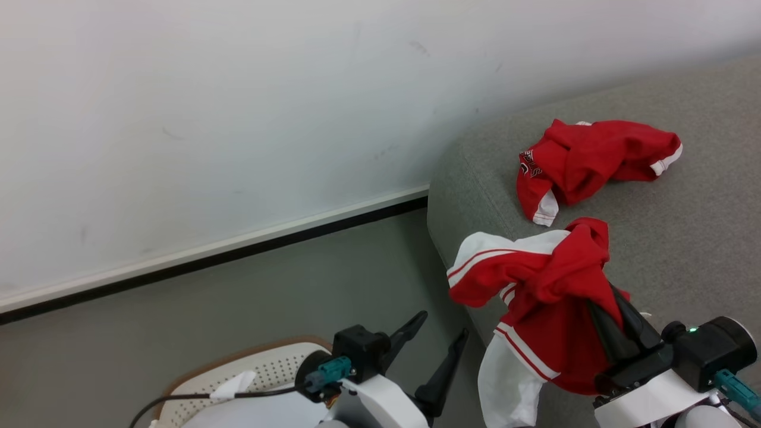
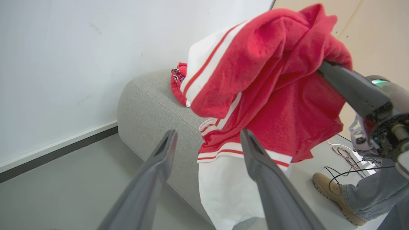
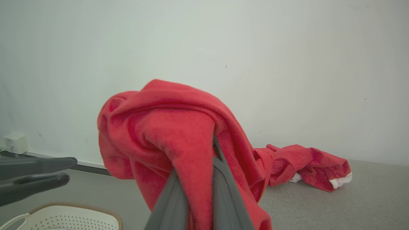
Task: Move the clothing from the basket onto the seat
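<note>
My right gripper is shut on a red garment with white striped trim, which hangs from its fingers over the near edge of the grey seat. That held garment drapes over the fingertips in the right wrist view. A second red garment with dark lettering lies crumpled on the seat farther back. My left gripper is open and holds nothing, left of the hanging cloth. The cream basket with its brown rim sits on the floor at the bottom left.
A white wall with a dark baseboard runs behind the grey floor. In the left wrist view a person's tan boot and trouser leg stand beside cables on the floor, right of the seat.
</note>
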